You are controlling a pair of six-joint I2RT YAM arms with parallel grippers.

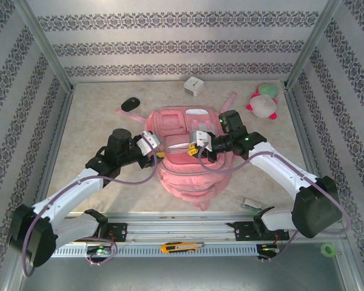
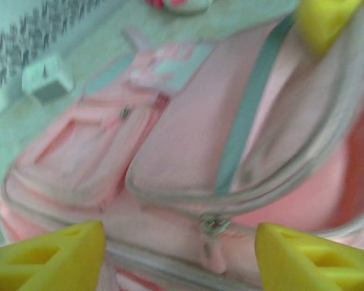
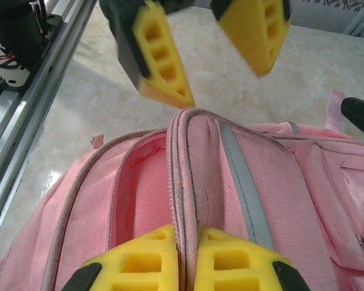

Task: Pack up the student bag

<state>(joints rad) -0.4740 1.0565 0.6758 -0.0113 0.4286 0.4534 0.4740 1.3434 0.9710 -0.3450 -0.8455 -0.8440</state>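
Matt, slightly rough pink woven cloth on student bag (image 1: 185, 182), with a smoother grey trim strip (image 3: 242, 182). Zipper pull (image 2: 211, 225) shiny metal. Right gripper (image 3: 185, 239) fingers (image 3: 139, 267) matt yellow plastic. Table (image 1: 97, 121) glossy, marbled beige. Near rail (image 1: 170, 225) bare metal. Far-right plush toy (image 1: 264, 103) fuzzy fabric.

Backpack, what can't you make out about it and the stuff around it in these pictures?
Inside of the backpack: top view, the right gripper covers part of the opening.
Pocket label: left wrist view, blurred.
Black object: right wrist view, cut off by the right edge.
Silvery item beside the right arm: top view, too small to identify.
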